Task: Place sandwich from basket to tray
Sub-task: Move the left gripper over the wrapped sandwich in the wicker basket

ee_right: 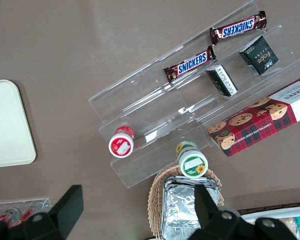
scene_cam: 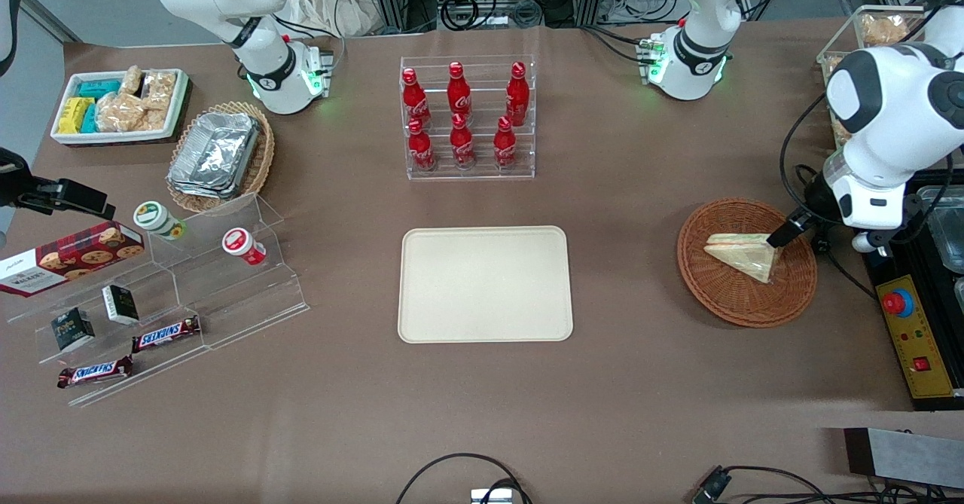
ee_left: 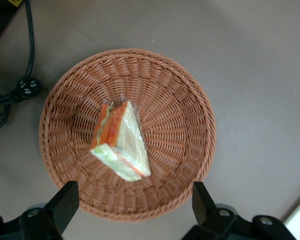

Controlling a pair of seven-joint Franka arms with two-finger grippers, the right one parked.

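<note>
Hovering above the basket (scene_cam: 747, 263), the gripper (ee_left: 132, 207) hangs with its fingers (ee_left: 65, 202) spread wide apart and nothing between them, the sandwich (ee_left: 120, 142) lying free in the middle of the basket beneath. The reach is the step in hand, and it would go best with the fingers lowered astride the wedge so they close on its two flat bread faces, not on the pointed tip or the loose clear wrap, which looks likely to slip. A light squeeze should do, since soft bread will crush. The sandwich lies tilted on its side with the orange and green filling showing along one edge, so the wrist may need turning to match. The tray (scene_cam: 486, 284) sits bare near the middle of the table, well apart from the basket. Nearer the parked arm's end, a lighter wicker basket (scene_cam: 260, 161) holds stacked foil containers (scene_cam: 215, 154), and a white bin (scene_cam: 120, 133) holds bagged snacks.
</note>
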